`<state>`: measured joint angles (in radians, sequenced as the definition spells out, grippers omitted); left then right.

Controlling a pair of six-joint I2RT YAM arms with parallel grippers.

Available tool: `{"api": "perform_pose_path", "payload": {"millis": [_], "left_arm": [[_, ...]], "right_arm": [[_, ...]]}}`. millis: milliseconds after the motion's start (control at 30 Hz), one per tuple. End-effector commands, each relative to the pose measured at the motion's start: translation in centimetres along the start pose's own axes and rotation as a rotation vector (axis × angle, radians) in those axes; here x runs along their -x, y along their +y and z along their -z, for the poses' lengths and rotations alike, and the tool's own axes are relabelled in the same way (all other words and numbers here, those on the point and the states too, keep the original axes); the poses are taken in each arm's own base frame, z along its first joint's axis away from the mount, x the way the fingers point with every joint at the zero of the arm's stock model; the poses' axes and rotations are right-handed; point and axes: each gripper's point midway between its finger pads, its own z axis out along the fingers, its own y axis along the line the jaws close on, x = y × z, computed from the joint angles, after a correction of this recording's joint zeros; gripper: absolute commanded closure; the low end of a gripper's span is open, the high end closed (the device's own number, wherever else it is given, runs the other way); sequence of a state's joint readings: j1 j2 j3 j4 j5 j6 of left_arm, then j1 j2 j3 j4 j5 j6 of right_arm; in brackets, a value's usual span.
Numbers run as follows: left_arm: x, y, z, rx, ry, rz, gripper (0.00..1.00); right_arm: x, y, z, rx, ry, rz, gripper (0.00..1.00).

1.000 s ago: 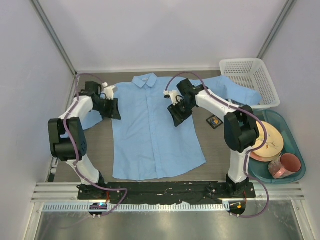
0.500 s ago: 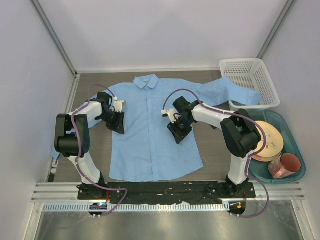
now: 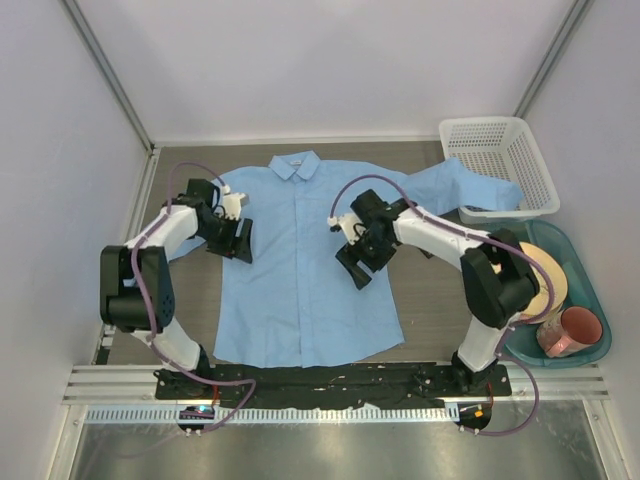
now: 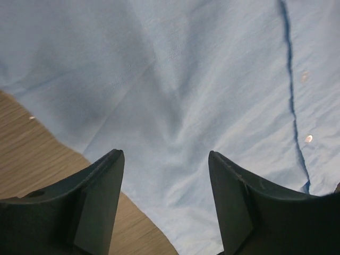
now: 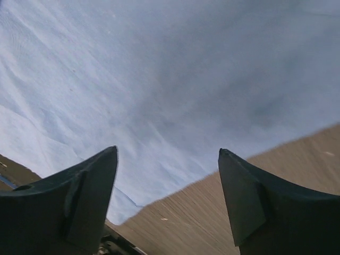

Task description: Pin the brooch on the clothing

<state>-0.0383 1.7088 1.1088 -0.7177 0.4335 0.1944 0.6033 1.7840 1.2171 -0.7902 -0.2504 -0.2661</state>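
Observation:
The clothing (image 3: 300, 290), a light blue button-up shirt, lies flat and front-up in the middle of the table, collar (image 3: 293, 163) at the far end. My left gripper (image 3: 241, 241) hovers open over the shirt's left side; in its wrist view the open gripper (image 4: 166, 159) has only fabric (image 4: 186, 79) and the shirt's edge below it. My right gripper (image 3: 358, 268) stands open over the shirt's right edge; its wrist view shows the open gripper (image 5: 167, 156) above fabric (image 5: 159, 69) and bare wood. The brooch is out of view.
A white mesh basket (image 3: 497, 150) stands at the back right, with the shirt's right sleeve (image 3: 470, 185) reaching its foot. A teal tray (image 3: 590, 290) at the right holds plates (image 3: 545, 285) and a pink mug (image 3: 572, 330). Wooden tabletop (image 3: 430, 300) shows right of the shirt.
Both grippers dragged the shirt toward the near edge, then opened and let go of the fabric. The small black case beside the right arm now shows only a corner.

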Motion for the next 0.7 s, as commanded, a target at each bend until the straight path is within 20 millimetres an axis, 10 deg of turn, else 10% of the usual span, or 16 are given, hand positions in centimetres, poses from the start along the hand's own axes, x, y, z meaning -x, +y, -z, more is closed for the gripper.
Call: {"api": "perform_pose_path", "payload": {"millis": [0, 267, 667], "left_arm": [[5.0, -2.2, 6.2, 0.032, -0.24, -0.123, 0.29], [6.8, -4.8, 12.6, 0.083, -0.466, -0.147, 0.27], [6.5, -5.3, 12.6, 0.066, -0.484, -0.087, 0.27]], "right_arm": [[2.6, -3.9, 8.6, -0.206, -0.185, 0.026, 0.16], [0.4, -13.6, 17.3, -0.781, -0.309, -0.155, 0.32], [-1.4, -15.2, 15.7, -1.246, -0.298, -0.167, 0.45]]}}
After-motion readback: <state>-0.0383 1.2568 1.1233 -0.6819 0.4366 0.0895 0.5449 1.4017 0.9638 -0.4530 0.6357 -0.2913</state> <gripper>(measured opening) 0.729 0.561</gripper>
